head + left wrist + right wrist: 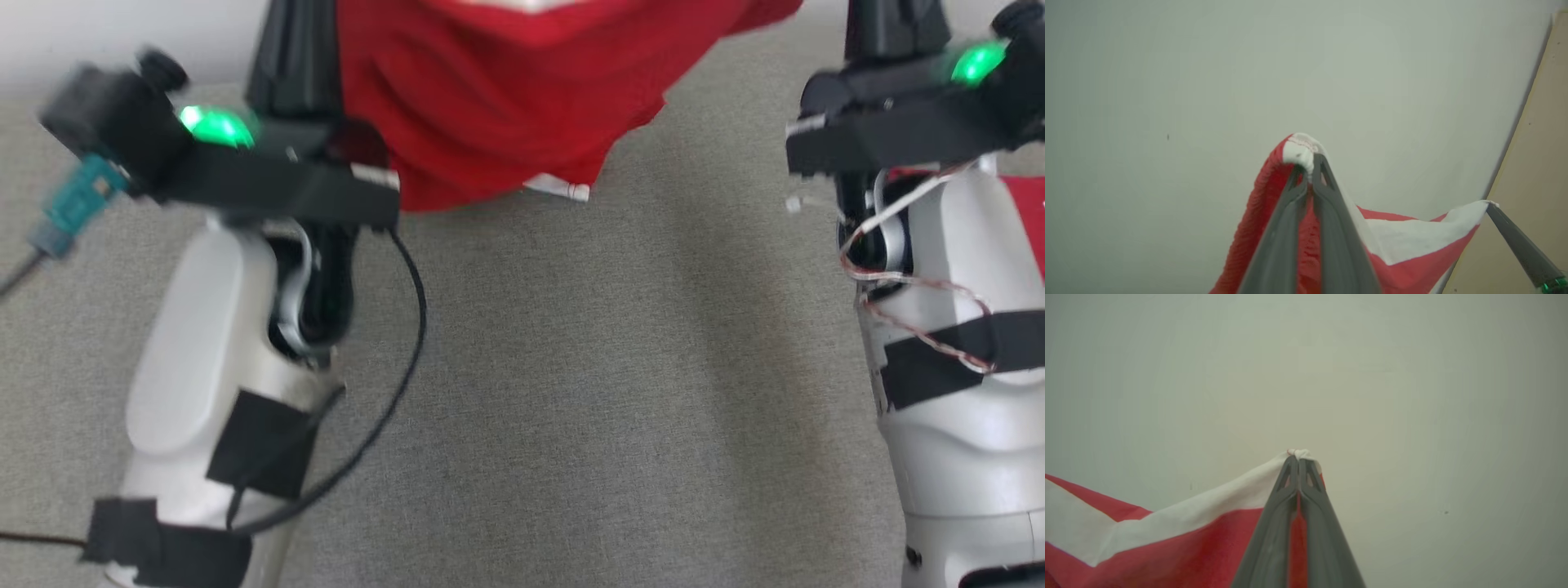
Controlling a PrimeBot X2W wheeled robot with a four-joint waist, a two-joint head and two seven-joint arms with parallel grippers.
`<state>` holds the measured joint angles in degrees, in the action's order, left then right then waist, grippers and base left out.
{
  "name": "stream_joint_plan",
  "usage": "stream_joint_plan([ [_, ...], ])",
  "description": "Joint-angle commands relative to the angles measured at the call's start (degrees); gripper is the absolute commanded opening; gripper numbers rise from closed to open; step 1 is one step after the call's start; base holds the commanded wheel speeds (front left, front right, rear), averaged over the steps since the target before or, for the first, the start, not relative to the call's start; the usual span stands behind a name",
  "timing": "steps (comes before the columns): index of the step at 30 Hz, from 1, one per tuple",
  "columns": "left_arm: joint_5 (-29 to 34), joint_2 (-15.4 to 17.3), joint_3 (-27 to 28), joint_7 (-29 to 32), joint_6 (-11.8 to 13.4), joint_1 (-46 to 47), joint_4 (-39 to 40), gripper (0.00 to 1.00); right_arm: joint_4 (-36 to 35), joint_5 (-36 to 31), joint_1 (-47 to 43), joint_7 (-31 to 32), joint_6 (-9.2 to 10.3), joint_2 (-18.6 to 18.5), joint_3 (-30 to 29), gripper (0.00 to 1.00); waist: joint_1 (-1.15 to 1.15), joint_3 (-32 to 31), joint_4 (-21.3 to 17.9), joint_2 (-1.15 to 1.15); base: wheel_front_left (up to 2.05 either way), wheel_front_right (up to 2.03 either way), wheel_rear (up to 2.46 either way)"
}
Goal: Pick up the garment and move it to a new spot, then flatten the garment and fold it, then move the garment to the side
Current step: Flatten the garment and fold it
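Forearms first: the left forearm (196, 351) stands at 8 o'clock and the right forearm (955, 392) at 4 o'clock of the head view, both taped, with a black cable (412, 318) looping off the left one.

Tool state: the left gripper (1310, 163) has its fingers pressed together on a bunched white-and-red corner of the garment (490, 106). The right gripper (1298, 459) is likewise closed on a white edge. Its finger also enters the left wrist view at 4 o'clock, with the cloth spanning between the two pinches.

Location of the garment: it is raised, at 12 o'clock in the head view, and sags in a red fold between the wrists above the grey fabric surface (588, 392). Whether its lowest point touches that surface cannot be told. A pale wall (1208, 81) lies behind it in the wrist views.

Judgement of step: transfer to a new spot, ahead of flattening.

Recommendations:
- Both pinches hold little cloth, so acceleration should be modest.
- Spread the arms until the sag between them goes.
- Lower both sides evenly.
- Let the hanging hem land first, then draw the top edge away, so that the cloth lies flat and not heaped.
- Release only once the cloth bears on the surface.

Containers: nothing to report; the garment sits in none and hangs from the two grippers alone.
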<state>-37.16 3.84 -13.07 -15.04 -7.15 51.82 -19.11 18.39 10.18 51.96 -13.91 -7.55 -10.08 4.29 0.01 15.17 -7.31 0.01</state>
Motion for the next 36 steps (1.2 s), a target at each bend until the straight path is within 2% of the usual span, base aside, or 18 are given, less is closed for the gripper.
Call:
stream_joint_plan([
  [1, -0.3, -0.2, -1.2, -0.1, -0.5, -2.4, 0.5, 0.0, 0.1, 1.1, -2.0, 0.6, 0.16, -0.9, 1.1, 0.0, -0.01, 0.0, 0.1, -0.01, 0.0, 0.0, 0.0],
  [6, -2.8, 0.9, -4.8, -0.1, -0.3, -10.1, 3.2, 0.0, -3.7, 4.6, -8.7, 3.5, 0.16, -4.4, 2.1, 0.0, -0.01, -1.2, 1.0, -0.01, 0.0, 0.0, 0.0],
  [11, -4.6, 3.3, -7.8, -0.2, -0.3, -17.1, 6.6, 0.0, -12.4, 7.1, -17.9, 9.4, 0.16, -7.1, 1.6, 0.0, -0.01, -3.2, 1.6, -0.01, 0.0, 0.0, 0.0],
  [19, -5.8, 5.8, -8.2, -0.2, -0.3, -29.0, 12.1, 0.0, -26.9, 10.5, -34.6, 22.1, 0.16, -7.6, -2.7, 0.0, -0.01, -6.2, 2.4, -0.01, 0.0, 0.0, 0.0],
  [28, -8.7, 8.0, -8.6, 0.0, -0.3, -39.6, 16.6, 0.0, -35.7, 15.1, -47.1, 32.0, 0.16, -7.2, -5.2, 0.0, -0.01, -8.6, 3.0, -0.01, 0.0, 0.0, 0.0],
  [36, -17.2, 11.6, -11.1, 4.6, -0.3, -47.6, 22.1, 0.0, -41.0, 19.6, -55.1, 41.4, 0.16, -6.2, -8.3, 0.0, -0.01, -10.2, 3.1, -0.01, 0.0, 0.0, 0.0],
])
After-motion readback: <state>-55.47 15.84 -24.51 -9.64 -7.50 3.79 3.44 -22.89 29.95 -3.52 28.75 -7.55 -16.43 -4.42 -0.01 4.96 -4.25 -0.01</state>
